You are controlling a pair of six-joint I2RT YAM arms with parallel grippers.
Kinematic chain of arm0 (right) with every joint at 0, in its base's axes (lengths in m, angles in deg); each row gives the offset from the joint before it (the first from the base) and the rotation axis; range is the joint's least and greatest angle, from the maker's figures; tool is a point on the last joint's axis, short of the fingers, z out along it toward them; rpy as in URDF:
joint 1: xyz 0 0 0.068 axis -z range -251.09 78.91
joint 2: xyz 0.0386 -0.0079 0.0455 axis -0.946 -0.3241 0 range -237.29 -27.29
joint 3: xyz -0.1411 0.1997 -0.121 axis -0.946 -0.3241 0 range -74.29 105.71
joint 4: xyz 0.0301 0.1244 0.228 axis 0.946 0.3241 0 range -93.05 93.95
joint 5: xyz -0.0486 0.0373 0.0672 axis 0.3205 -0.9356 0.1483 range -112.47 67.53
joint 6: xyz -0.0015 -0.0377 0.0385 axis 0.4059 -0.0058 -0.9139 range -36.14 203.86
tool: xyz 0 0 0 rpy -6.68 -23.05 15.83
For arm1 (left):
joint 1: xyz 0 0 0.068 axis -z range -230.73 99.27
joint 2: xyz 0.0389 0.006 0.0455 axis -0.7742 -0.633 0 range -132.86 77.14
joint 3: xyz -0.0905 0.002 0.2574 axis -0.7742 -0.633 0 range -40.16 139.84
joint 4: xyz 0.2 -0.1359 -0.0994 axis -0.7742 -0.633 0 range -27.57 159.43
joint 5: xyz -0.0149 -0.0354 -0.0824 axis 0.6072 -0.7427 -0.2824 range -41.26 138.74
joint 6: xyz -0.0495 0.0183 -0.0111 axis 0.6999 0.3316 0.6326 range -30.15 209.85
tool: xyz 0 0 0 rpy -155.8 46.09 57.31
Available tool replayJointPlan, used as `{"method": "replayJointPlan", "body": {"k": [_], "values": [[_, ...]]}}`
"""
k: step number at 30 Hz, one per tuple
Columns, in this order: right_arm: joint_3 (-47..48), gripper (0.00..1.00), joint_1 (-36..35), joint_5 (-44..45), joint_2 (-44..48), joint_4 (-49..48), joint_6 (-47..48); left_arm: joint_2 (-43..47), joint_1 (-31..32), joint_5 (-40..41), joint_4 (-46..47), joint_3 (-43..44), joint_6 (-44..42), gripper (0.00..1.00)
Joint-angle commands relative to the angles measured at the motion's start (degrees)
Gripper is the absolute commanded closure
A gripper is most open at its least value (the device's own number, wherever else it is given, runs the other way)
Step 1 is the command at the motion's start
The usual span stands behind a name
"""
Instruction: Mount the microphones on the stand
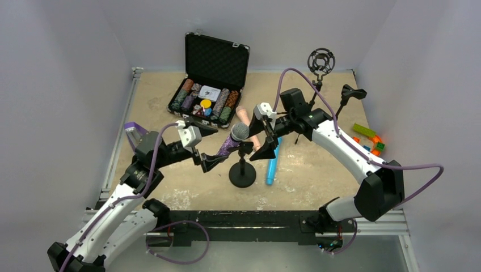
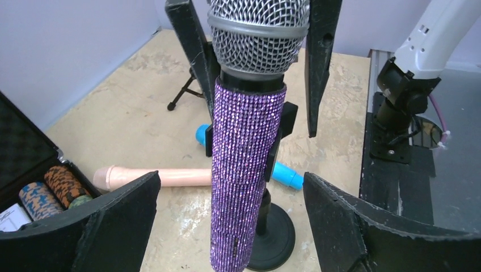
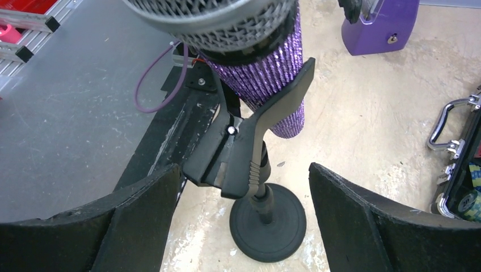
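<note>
Purple mic (image 2: 247, 170) sits in the clip (image 3: 249, 147) atop the stand (image 1: 243, 175), round base on the counter (image 1: 317, 170) near the middle. The mic is tilted: grey mesh head is the high end, toward the right arm, and the glitter body slants down toward the left arm. Left fingers (image 2: 102, 226) are spread wide, one on each side of the mic's lower body, with a clear gap on both sides and no contact. Right fingers (image 3: 363, 226) are spread wide too, flanking the head end and the clip. In the left wrist view they stand close beside the mesh, and I cannot tell if one grazes it. Nothing is pinched by either arm, and the mic is carried by the clip alone. Pink mic (image 2: 164, 177) lies flat on the counter behind the stand, partly hidden by the purple mic. Blue mic (image 1: 272, 164) lies flat just right of the stand base, apart from it. Whether pink and blue touch is hidden. Open chip case (image 1: 215, 56) sits at the back left with rows of chips inside. Shock-mount stand (image 1: 321, 61) and a second clip stand (image 1: 351, 93) are at the back right, both unloaded. Coloured blocks (image 1: 367, 133) sit at the right edge, and a purple piece (image 1: 133, 129) at the left edge.
</note>
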Motion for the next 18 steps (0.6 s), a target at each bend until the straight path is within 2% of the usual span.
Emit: {"method": "replayJointPlan", "body": {"k": [1,7,11,15,18], "values": [[2.19,0.12,0.23,-2.45,1.95,2.11,3.02,-4.18,-0.40,-6.73,-3.88,6.00,-4.72,0.01],[2.10,0.12,0.25,-2.76,2.12,2.36,3.44,-12.30,-0.36,-13.38,-2.56,11.25,-5.37,0.01],[2.04,0.12,0.25,-3.05,2.35,2.36,3.53,-16.40,-0.32,-18.95,3.54,11.92,-1.86,0.04],[2.11,0.12,0.25,-3.21,2.39,2.53,3.62,-18.43,-0.23,-20.76,7.27,11.19,0.26,0.12],[2.17,0.12,0.25,-3.36,2.37,2.69,3.79,-19.29,-0.25,-21.36,8.11,11.23,2.59,0.24]]}}
